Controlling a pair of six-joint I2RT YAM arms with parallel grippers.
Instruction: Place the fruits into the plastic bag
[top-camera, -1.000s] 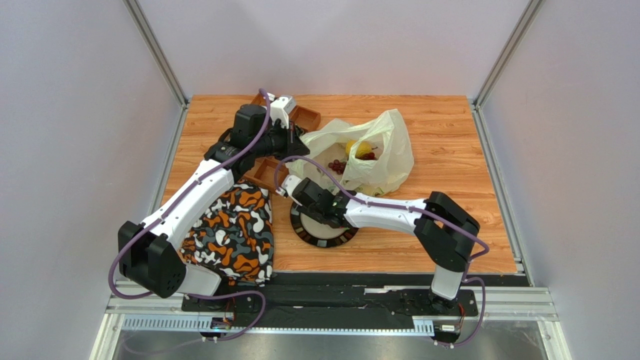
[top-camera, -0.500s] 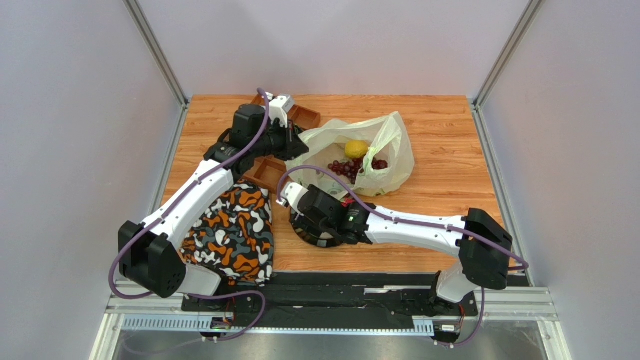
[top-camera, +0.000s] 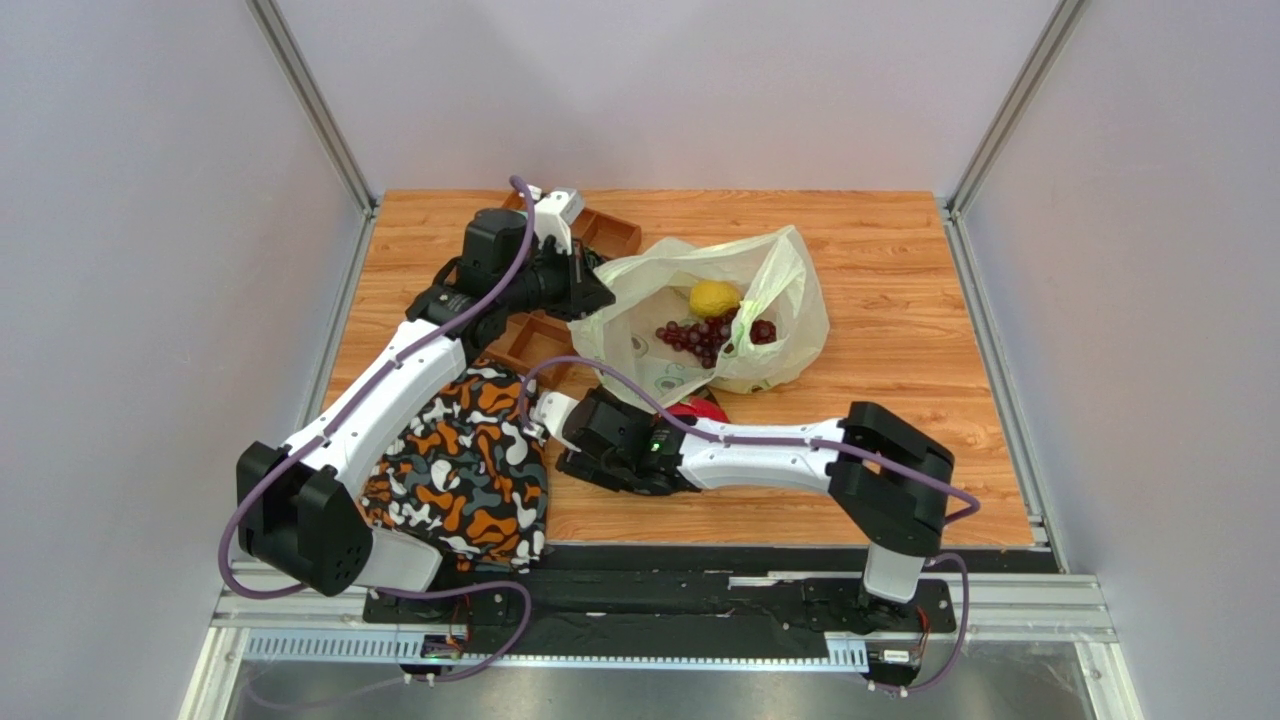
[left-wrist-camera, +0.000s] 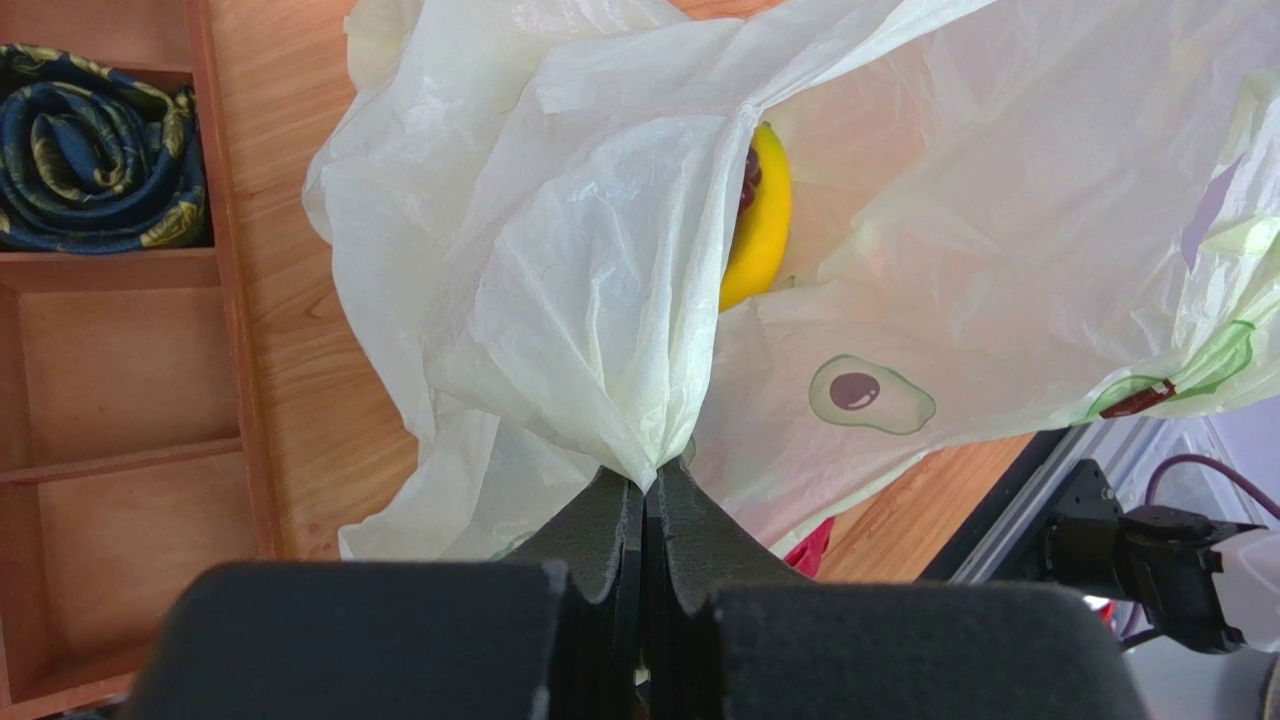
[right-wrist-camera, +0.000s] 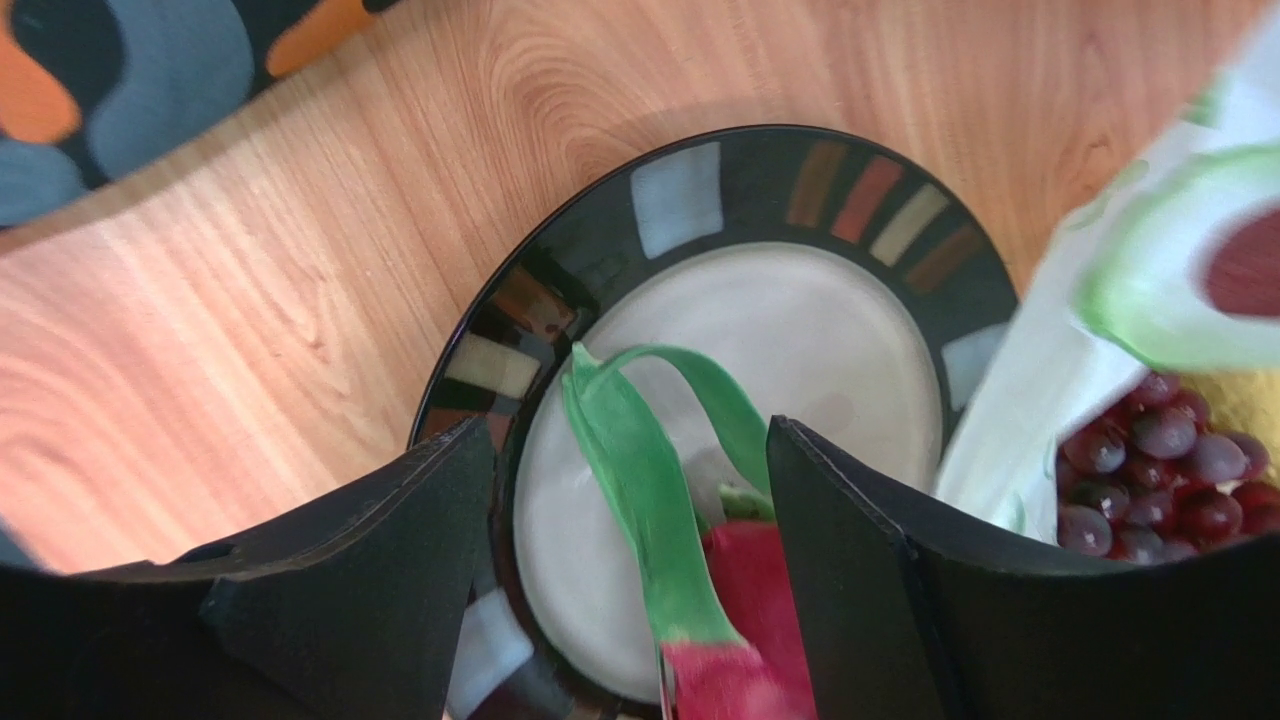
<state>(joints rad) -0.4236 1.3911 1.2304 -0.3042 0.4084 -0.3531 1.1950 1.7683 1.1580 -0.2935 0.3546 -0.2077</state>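
Left gripper (left-wrist-camera: 646, 488) was clenched tight on a gathered fold of the large thin translucent pale yellow-green plastic bag (left-wrist-camera: 601, 300) printed with small green avocados, pinching its rim and holding the mouth lifted. In the overhead view that gripper (top-camera: 579, 285) sat at the bag's left edge, beside a brown wooden divided tray (left-wrist-camera: 120, 375) whose far compartment held a dark rolled cloth (left-wrist-camera: 98, 143).

The bag (top-camera: 781, 323) lay on the wooden table (top-camera: 902, 270) with its opening facing the arms. Inside it were a small round yellow fruit (top-camera: 712, 299) and, just in front of it, a dark purple grape bunch (top-camera: 699, 338). The left wrist view showed a yellow banana (left-wrist-camera: 759, 225) through a gap in the plastic.

Right gripper (right-wrist-camera: 624, 450) was spread wide, grasping nothing, its two black fingers (right-wrist-camera: 376, 555) set on either side of the pink-red dragon fruit with green scales (right-wrist-camera: 751, 600). That fruit rested on a round white plate with a black rim of coloured blocks (right-wrist-camera: 721, 180), outside the bag and just beside its mouth, where the grapes (right-wrist-camera: 1142, 465) showed. An orange, black and white patterned cloth (top-camera: 458, 465) lay left of the plate.
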